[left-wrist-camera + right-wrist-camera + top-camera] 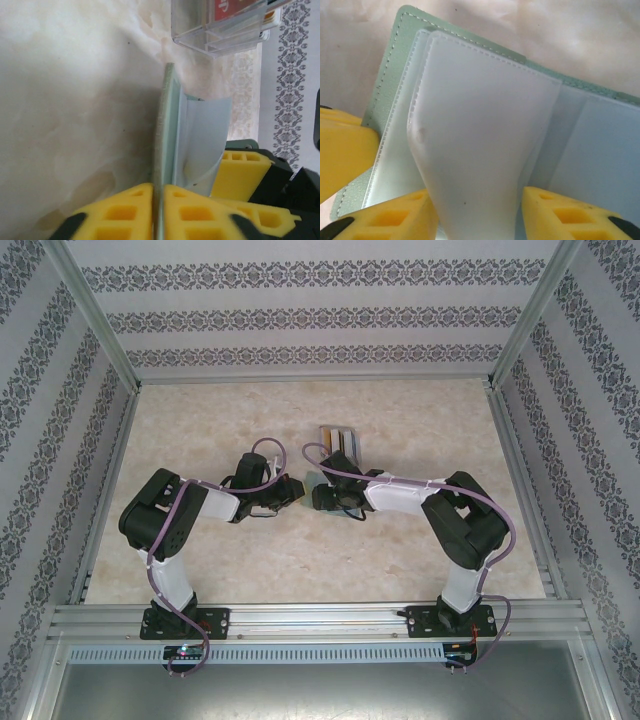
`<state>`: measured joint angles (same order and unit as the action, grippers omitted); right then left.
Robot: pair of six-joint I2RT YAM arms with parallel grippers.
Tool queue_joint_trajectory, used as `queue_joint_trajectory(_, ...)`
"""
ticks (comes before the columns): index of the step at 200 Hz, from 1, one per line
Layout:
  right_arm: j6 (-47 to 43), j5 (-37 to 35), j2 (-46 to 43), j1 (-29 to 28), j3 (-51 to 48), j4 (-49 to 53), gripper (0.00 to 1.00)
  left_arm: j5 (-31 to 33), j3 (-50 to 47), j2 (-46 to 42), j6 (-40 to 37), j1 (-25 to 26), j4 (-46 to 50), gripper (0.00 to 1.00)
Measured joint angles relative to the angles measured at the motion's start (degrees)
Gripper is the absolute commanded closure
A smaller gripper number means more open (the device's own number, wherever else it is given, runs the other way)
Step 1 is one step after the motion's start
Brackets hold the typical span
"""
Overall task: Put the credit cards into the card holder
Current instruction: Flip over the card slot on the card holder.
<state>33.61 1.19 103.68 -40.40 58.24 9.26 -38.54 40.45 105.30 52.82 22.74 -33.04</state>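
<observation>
Marbled table (300, 560), patterned walls (300, 300), card holder (395, 65)

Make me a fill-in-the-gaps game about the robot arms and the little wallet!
1. The left gripper is pinching the ____ cover of the card holder.
2. The card standing in the clear stand is ____.
3. A see-through page of the card holder sits between the right gripper and its two ____ fingers.

Missing words: green; red; yellow.

Left gripper (159, 189) pinched (right gripper (475, 200) parted).
</observation>
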Motion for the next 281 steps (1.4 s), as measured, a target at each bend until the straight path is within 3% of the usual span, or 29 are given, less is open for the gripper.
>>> queue_joint_trajectory(42,0.0,-0.1,-0.2,0.0,-1.6,-2.8,0.56,-0.5,0.0,0.2,0.3,0.0,-0.5,0.48)
queue_joint_trajectory(66,0.0,0.3,-1.8,0.2,-4.3,-5.9,0.56,-1.4,0.3,0.2,0.6,0.0,-1.2,0.45)
queue_joint_trajectory(76,0.0,0.6,-2.2,0.2,-5.0,-6.4,0.56,-1.6,0.3,0.2,0.6,0.0,-1.1,0.49)
queue_joint_trajectory(100,-0.1,1.4,-2.8,0.5,-5.9,-7.7,0.56,-1.1,1.1,1.2,-0.3,0.0,0.2,0.73)
queue_joint_trajectory(135,-0.9,1.9,-3.0,0.5,-6.3,-8.7,0.56,-0.9,1.4,2.3,0.0,0.0,0.6,0.81)
queue_joint_trajectory(156,-0.9,1.9,-3.8,0.6,-7.3,-9.3,0.55,-0.9,1.4,2.5,-0.1,0.0,1.2,1.00)
queue_joint_trajectory(202,0.2,-3.0,-8.4,2.2,-9.7,-6.9,0.40,-0.6,1.4,2.4,-0.3,0.0,1.7,1.00)
queue_joint_trajectory(269,1.6,-10.6,-16.1,3.5,-12.5,0.7,0.37,0.2,1.4,1.5,-0.7,0.1,2.6,1.00)
queue_joint_trajectory(281,2.1,-10.8,-18.1,3.5,-13.4,1.4,0.37,0.5,1.4,1.2,-1.0,0.1,2.7,0.94)
